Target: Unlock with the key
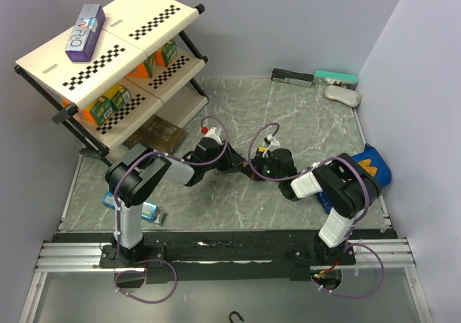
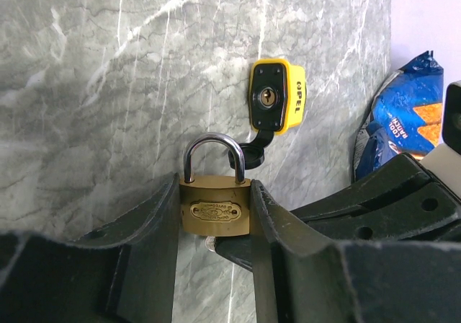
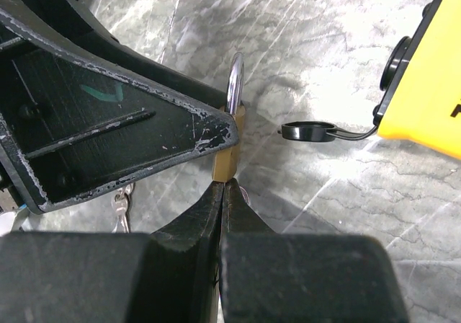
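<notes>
A brass padlock [image 2: 215, 209] with a steel shackle is clamped upright between my left gripper's [image 2: 215, 193] fingers, above the marble table. My right gripper [image 3: 224, 189] is shut directly under the padlock's [image 3: 229, 161] bottom edge. It pinches the key [image 2: 209, 243], of which only a sliver of the silver head shows. In the top view both grippers meet at the table's middle, left [image 1: 241, 166] and right [image 1: 256, 170], and hide the lock. The shackle [image 3: 235, 85] looks closed.
A yellow padlock [image 2: 276, 96] with an open black cap [image 3: 308, 130] lies on the table just beyond. Spare keys [image 3: 121, 206] lie on the table by the left gripper. A blue snack bag [image 1: 374, 166] is at the right and a shelf rack [image 1: 115, 56] at the far left.
</notes>
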Robot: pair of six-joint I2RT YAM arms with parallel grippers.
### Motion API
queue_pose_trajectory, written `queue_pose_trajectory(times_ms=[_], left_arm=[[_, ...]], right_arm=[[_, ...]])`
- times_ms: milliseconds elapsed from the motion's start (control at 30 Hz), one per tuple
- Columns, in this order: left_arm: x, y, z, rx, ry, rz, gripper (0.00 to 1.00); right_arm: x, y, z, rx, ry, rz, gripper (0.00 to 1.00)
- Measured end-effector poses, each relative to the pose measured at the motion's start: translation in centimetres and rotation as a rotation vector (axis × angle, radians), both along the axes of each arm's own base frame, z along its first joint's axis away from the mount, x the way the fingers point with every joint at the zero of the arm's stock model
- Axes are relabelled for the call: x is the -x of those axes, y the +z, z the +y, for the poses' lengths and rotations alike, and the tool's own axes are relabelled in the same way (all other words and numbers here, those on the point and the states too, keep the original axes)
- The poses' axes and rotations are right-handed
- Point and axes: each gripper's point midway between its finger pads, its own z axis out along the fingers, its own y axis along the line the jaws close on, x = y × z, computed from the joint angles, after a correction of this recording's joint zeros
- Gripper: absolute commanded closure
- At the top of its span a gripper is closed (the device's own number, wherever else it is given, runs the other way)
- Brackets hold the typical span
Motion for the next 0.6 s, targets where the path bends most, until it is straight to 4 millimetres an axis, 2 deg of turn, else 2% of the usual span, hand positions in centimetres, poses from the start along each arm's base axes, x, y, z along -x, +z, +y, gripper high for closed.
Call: queue_pose_trajectory(times_ms=[367,600], left_arm=[[0.7,0.2,0.5,0.073,0.008,-0.043,0.99],[1.9,0.3,0.8,0.118,-0.011,-0.060,0.99]], right_arm=[[0.5,0.0,0.4,-0.027,0.006,0.024,1.00],[1.5,0.0,0.5,-0.086,0.025,0.059,1.00]])
